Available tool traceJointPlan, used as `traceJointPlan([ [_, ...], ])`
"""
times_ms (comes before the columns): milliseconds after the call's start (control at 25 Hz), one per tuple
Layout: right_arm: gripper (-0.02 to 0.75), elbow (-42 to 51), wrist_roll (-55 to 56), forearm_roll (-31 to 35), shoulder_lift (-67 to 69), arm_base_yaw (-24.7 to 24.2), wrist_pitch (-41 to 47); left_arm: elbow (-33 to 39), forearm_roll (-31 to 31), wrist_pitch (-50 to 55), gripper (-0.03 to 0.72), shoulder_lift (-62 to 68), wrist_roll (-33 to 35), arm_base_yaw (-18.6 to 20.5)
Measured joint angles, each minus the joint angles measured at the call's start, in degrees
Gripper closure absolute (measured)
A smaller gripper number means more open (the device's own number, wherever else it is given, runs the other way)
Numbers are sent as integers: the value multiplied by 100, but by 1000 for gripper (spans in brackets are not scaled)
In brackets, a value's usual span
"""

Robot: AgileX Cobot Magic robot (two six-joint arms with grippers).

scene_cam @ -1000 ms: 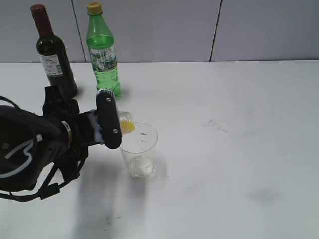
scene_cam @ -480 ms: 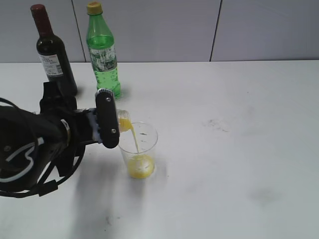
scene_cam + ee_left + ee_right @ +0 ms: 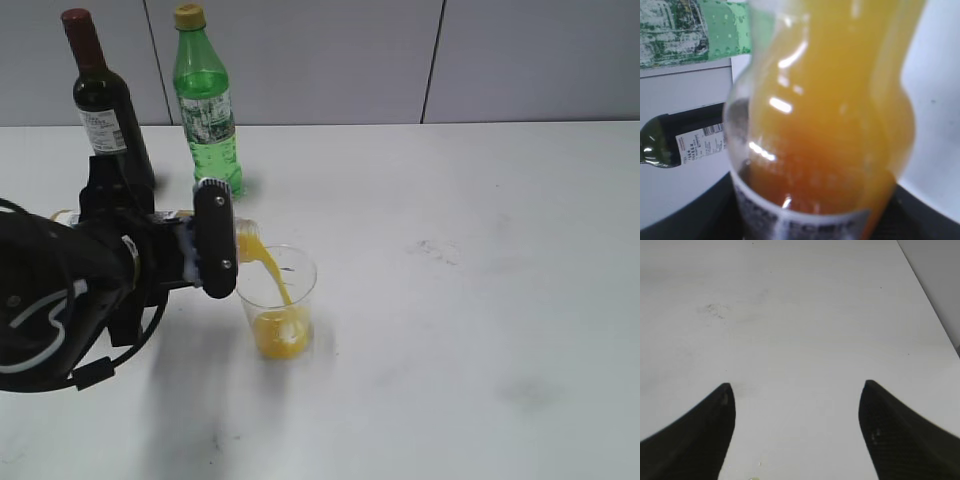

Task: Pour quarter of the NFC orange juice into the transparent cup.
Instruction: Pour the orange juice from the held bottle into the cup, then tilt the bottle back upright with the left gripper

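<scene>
Left gripper (image 3: pixel 215 240): closing around the NFC orange juice (image 3: pixel 825 125) and tipping it over on its side, so the bottle's mouth is pointing toward the right edge of the table (image 3: pixel 480 300); one black finger is standing upright in front of the bottle in the exterior view.
NFC orange juice: lying nearly level in the grip, with only its neck showing past the finger; in the left wrist view its clear body is filling the frame, orange liquid inside and a white label band with dark lettering at the bottom.
Juice stream (image 3: pixel 272 272): running in a thin orange arc from the bottle's mouth down into the transparent cup (image 3: pixel 279 305).
Transparent cup: standing upright on the table just beside the gripper, left of the table's middle and nearer the front edge; orange juice is gathering in its lower part.
Right gripper (image 3: pixel 797 435): hanging over bare table with its two dark fingers spread wide apart and nothing between them.
Green bottle (image 3: pixel 207 105): standing upright with a yellow cap near the back edge, behind the gripper.
Wine bottle (image 3: pixel 108 110): standing upright toward the back left corner, just left of the green bottle.
</scene>
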Motion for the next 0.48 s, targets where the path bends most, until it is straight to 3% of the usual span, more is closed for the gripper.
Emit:
traceJointPlan([
  [480,148,0,0,0,0,0,0,0,76,123,212,0,79,0],
])
